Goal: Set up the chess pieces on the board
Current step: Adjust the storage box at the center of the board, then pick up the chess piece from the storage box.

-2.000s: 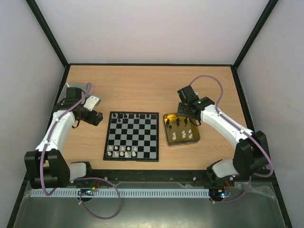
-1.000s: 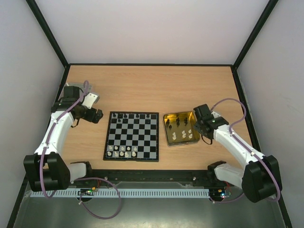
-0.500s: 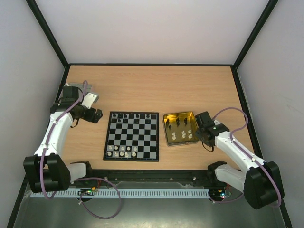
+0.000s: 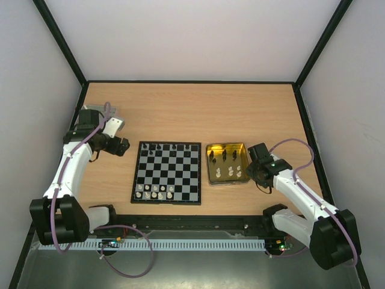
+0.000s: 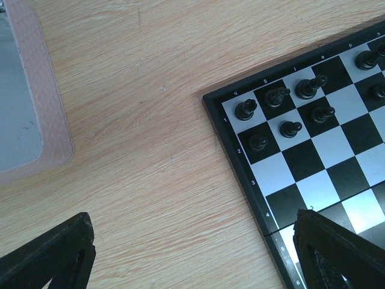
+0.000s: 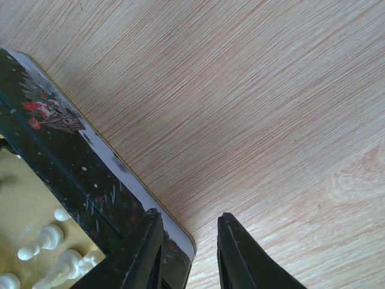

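The board (image 4: 167,172) lies at the table's middle, with several black pieces (image 4: 162,146) on its far rows and white pieces (image 4: 155,191) on its near rows. More black pieces (image 4: 224,155) and white pieces (image 4: 229,172) stand in the gold tin tray (image 4: 210,165) to its right. My left gripper (image 4: 122,146) is open and empty, left of the board's far corner; in the left wrist view the board corner (image 5: 313,138) carries black pieces (image 5: 283,96). My right gripper (image 4: 257,173) is open at the tray's near right corner; its fingers (image 6: 141,253) are both outside the tray wall (image 6: 72,162).
A silver-grey tin lid (image 5: 24,102) lies on the table left of my left gripper. White pieces (image 6: 42,239) show inside the tray in the right wrist view. Dark frame posts edge the table.
My right arm has swung from above the tray's far side down to its near right corner. The left arm has barely moved.
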{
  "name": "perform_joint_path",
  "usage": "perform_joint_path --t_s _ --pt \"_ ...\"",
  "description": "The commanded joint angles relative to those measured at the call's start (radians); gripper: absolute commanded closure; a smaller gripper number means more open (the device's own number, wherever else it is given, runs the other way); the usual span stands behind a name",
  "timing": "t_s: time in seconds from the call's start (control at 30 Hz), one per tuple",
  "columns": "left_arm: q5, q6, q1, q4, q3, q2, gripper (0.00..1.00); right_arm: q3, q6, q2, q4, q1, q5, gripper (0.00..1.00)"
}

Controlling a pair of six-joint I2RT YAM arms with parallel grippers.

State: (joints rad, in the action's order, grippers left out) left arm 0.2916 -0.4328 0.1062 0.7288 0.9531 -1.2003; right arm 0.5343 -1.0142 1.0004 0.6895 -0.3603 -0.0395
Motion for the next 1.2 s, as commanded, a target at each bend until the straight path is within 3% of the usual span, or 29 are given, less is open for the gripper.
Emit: perform_joint_path --t_s 0.0,0.13,0.33,0.47,0.63,0.7,0.77,0.97,1.17 --pt "0.017 0.013 0.005 0.014 0.019 -0.003 0.1 -0.006 0.002 -0.013 -0.009 0.0 0.024 0.75" --pt "0.017 0.014 0.004 0.013 0.023 -0.011 0.1 0.02 0.013 -0.005 -0.001 -0.005 0.001 0.74" --pt "0.007 0.011 0.006 0.0 0.014 -0.025 0.1 0.158 0.096 0.066 0.03 -0.005 -0.116 0.62" --pt "-0.006 0.008 0.005 -0.011 0.004 -0.03 0.1 0.269 0.182 0.143 0.017 -0.005 -0.161 0.6" --pt "-0.004 0.003 0.005 -0.01 -0.001 -0.037 0.1 0.407 0.327 0.268 -0.02 -0.005 -0.06 0.59" --pt "-0.002 0.0 0.005 -0.013 0.001 -0.037 0.1 0.453 0.37 0.334 -0.029 -0.005 0.0 0.49" --pt "0.0 0.005 0.005 -0.021 0.001 -0.031 0.1 0.503 0.431 0.4 -0.021 -0.005 0.057 0.46" --pt "0.009 -0.004 0.006 -0.013 0.01 -0.028 0.1 0.577 0.475 0.496 -0.009 -0.005 0.005 0.65" --pt "-0.011 0.016 0.004 -0.036 -0.001 -0.035 0.11 0.578 0.489 0.531 -0.028 -0.006 0.061 0.72"
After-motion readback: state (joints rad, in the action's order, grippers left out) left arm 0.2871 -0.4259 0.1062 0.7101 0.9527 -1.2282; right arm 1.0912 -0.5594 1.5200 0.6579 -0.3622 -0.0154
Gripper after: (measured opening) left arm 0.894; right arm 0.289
